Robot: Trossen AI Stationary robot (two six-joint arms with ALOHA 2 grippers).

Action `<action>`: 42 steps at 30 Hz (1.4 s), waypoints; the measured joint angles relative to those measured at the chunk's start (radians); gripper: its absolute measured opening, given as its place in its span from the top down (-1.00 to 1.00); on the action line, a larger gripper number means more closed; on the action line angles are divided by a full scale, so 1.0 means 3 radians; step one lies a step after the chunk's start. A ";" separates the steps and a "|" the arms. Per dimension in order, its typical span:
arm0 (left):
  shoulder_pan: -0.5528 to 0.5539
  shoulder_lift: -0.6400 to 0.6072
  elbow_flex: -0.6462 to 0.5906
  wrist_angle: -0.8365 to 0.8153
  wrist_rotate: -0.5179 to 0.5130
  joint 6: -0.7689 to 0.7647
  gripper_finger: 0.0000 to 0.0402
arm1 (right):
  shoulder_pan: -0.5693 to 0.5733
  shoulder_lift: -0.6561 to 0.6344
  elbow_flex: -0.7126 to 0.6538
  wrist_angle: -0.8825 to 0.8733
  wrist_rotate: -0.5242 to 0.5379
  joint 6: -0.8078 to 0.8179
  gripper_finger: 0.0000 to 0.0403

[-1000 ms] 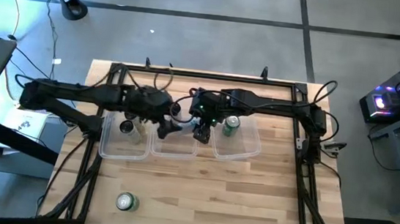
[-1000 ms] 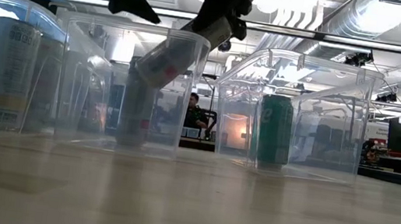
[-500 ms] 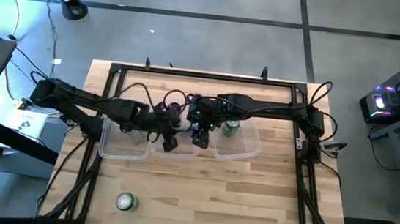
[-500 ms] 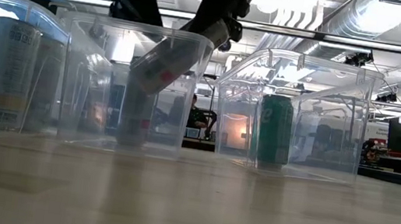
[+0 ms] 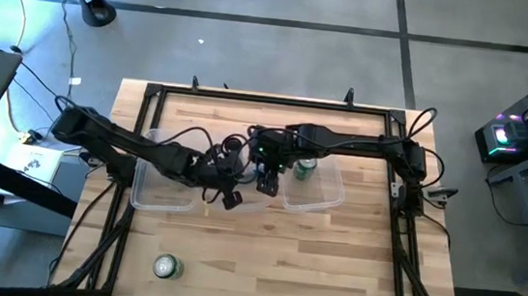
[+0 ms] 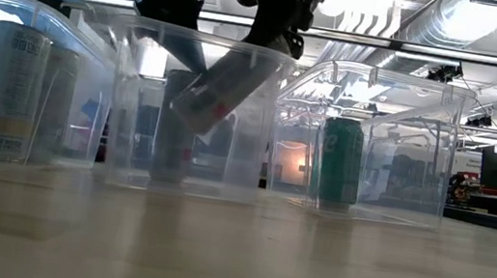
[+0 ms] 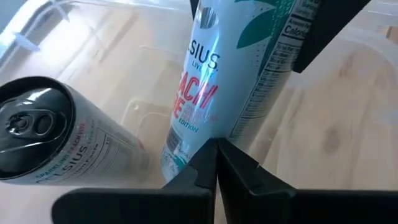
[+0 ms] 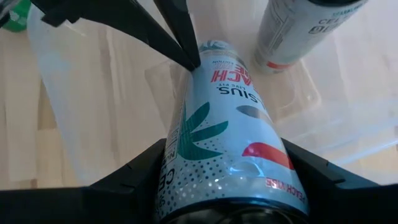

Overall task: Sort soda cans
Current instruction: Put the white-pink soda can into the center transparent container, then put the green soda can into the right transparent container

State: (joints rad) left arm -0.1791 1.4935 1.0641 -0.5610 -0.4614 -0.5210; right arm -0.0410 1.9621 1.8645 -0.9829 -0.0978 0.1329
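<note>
A pale silver-white soda can (image 8: 224,118) with teal and red print hangs tilted over the middle clear tub (image 5: 231,186), with my right gripper (image 8: 227,168) shut on it. A second pale can (image 7: 43,140) stands in that tub. My left gripper (image 7: 216,144) is shut, its tips at the tilted can's lower end. A green can (image 5: 304,166) stands in the right tub (image 5: 327,195). Another green can (image 5: 166,267) lies on the table near its front edge. Pale cans (image 6: 7,90) stand in the left tub. My left gripper's shut fingertips (image 8: 194,61) meet the tilted can at its lower end (image 8: 211,50), slanting in from the table's left. Whether they press the can or only the tub wall beside it, I cannot tell. My right gripper pinches the can's upper half (image 8: 186,168) between its two fingers, one on each side, coming from above. The can is tilted, its lower end (image 6: 189,111) inside the middle tub and clear of the tub's floor.
The three clear tubs stand in a row across the table's middle. Black frame rails (image 5: 249,98) run round the table's edges. Bare wooden tabletop (image 5: 311,260) lies toward the near edge.
My left gripper has gone toward the table's right and near edges, down to the middle tub, and has shut. The middle tub has slid toward the table's right. My right gripper has sunk a little with the tilted can.
</note>
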 joint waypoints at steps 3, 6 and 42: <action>-0.0010 0.0069 -0.0001 0.0112 -0.0023 -0.0004 1.00 | 0.0006 0.0000 -0.0001 -0.0077 -0.0005 -0.0002 -0.13; -0.0028 0.0121 -0.0005 0.0222 -0.0096 -0.0002 1.00 | 0.0007 0.0000 -0.0001 -0.0129 -0.0014 -0.0005 -0.13; -0.0094 -0.1246 -0.0015 -0.0382 0.0137 -0.0130 1.00 | -0.0062 -0.0261 0.0540 -0.0089 0.0376 -0.0335 -0.36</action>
State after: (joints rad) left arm -0.2073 1.1196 1.0596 -0.6756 -0.4203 -0.5599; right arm -0.0597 1.8837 2.0266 -1.0097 0.0151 0.0325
